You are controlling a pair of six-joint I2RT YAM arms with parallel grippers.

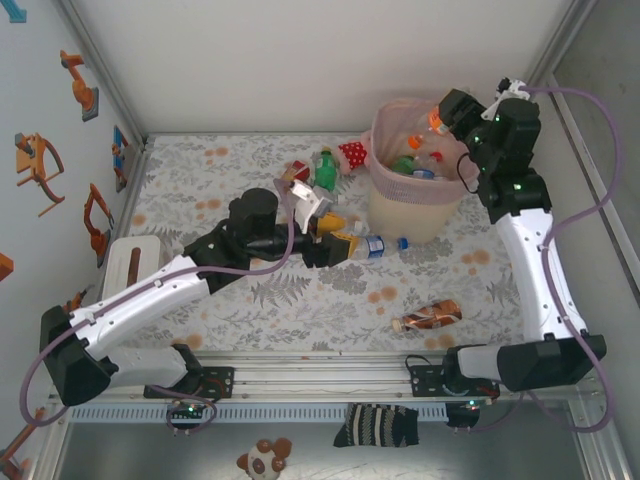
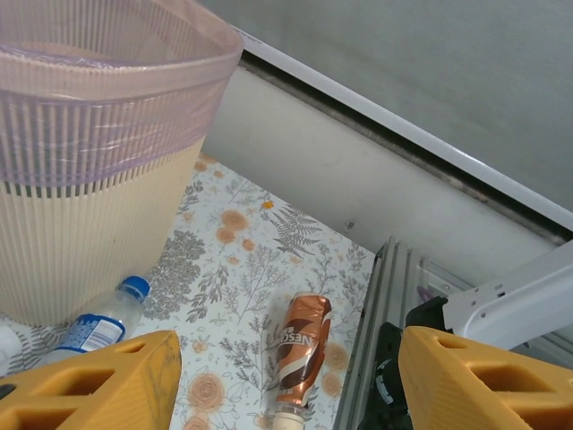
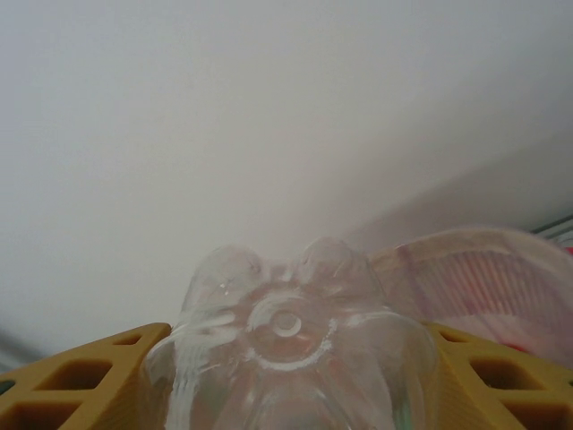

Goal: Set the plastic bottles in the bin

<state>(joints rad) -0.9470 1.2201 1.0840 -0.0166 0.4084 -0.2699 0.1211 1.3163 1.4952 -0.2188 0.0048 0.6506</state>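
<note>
While your right hand (image 3: pixel 291 333) clasps a clear bottle (image 3: pixel 286 367), neck hidden, your left hand (image 2: pixel 288 345) gapes empty, one finger (image 2: pixel 98 381) half-hiding a blue-capped bottle (image 2: pixel 103 324).

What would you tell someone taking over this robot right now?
Left gripper: open and empty, high over the table, next to the blue-capped clear bottle.
Right gripper: shut on a clear bottle, above the bin.
Done: several bottles lie in the bin, a green one among them.
Left: drop the held bottle, then collect the blue-capped one, the brown bottle near the front edge, and the cluster left of the bin, including a green bottle.
</note>
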